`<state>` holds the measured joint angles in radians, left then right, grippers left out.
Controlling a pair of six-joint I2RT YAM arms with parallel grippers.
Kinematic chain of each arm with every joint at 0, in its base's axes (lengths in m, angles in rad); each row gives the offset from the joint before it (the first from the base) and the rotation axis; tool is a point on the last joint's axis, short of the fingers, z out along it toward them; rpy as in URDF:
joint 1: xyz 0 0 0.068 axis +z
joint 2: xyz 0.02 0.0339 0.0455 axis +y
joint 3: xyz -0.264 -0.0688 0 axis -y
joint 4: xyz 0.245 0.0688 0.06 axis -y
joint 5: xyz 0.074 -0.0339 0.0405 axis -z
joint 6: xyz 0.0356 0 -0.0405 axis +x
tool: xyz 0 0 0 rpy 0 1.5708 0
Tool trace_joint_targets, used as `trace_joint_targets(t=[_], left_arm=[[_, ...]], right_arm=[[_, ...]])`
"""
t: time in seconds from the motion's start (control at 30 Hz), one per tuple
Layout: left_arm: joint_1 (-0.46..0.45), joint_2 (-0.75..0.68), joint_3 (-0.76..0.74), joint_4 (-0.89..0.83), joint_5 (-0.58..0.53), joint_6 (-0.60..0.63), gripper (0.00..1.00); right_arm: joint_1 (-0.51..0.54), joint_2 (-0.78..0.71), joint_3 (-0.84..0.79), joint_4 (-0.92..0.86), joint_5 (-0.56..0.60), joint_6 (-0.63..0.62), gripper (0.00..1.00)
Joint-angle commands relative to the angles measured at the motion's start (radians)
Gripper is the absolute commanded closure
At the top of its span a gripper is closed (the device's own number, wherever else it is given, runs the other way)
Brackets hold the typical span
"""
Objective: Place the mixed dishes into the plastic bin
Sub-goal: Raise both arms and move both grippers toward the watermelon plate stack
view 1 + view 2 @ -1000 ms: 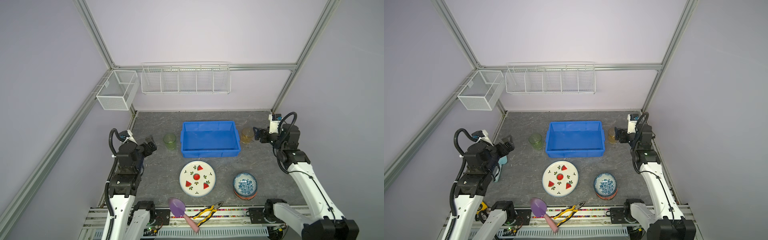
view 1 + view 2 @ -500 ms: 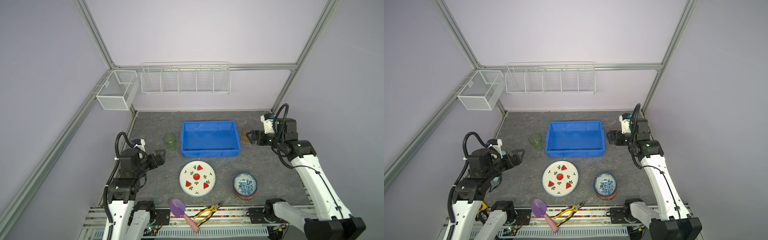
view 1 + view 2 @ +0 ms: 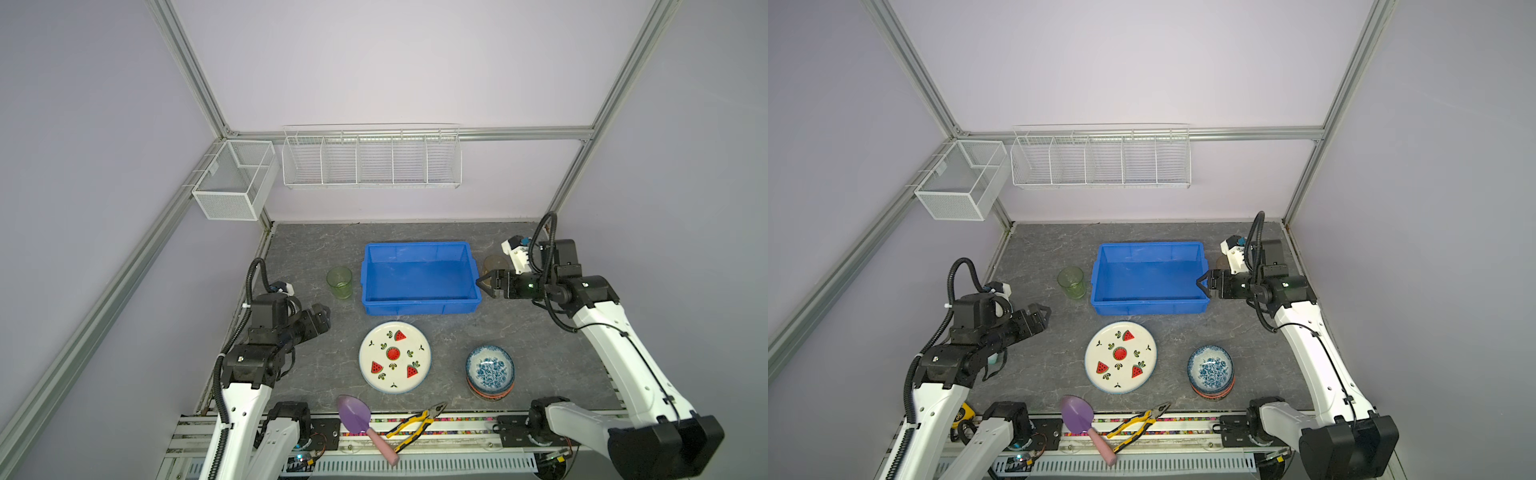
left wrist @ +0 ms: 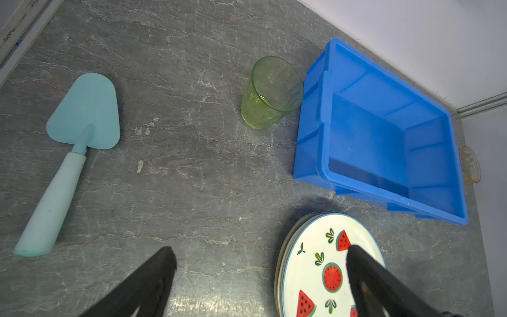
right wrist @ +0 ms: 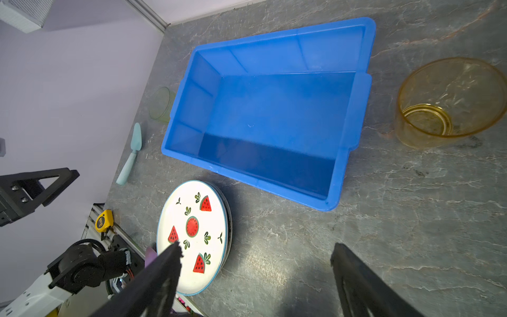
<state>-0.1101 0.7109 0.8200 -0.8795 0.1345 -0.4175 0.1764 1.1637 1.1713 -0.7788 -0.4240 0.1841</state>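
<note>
Blue bin (image 3: 419, 305), green tumbler (image 3: 339, 282), watermelon-patterned plate (image 3: 395, 357).

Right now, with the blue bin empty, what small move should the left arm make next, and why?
Probably ease the left gripper forward and down to the nearest rim of the watermelon plate. Its jaws stand open and empty, that plate lies just ahead of it, and the blue bin holds nothing yet.

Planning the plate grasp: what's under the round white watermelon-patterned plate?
Lower plate rims peek out beneath the round white watermelon-patterned plate along its edge in both wrist views, so it tops a stack. How many plates, and their patterns, are covered.
</note>
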Motion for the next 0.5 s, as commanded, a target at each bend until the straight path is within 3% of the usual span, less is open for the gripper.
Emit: trace_joint_targets(t=[0.0,0.2,0.47], left_arm=[[-0.018,0.031,0.018,-0.046,-0.025,-0.011,0.03],[-0.085,0.07,0.019,-0.055,-0.046,-0.02,0.02],[-0.101,0.086,0.016,-0.04,0.037,-0.024,0.01]], right_arm=[[0.049,0.005,0.004,-0.032,0.046,0.02,0.12],[0.127,-0.042,-0.056,-0.011,0.143,0.038,0.12],[0.187,-0.008,-0.13,0.033,0.053,0.087,0.12]])
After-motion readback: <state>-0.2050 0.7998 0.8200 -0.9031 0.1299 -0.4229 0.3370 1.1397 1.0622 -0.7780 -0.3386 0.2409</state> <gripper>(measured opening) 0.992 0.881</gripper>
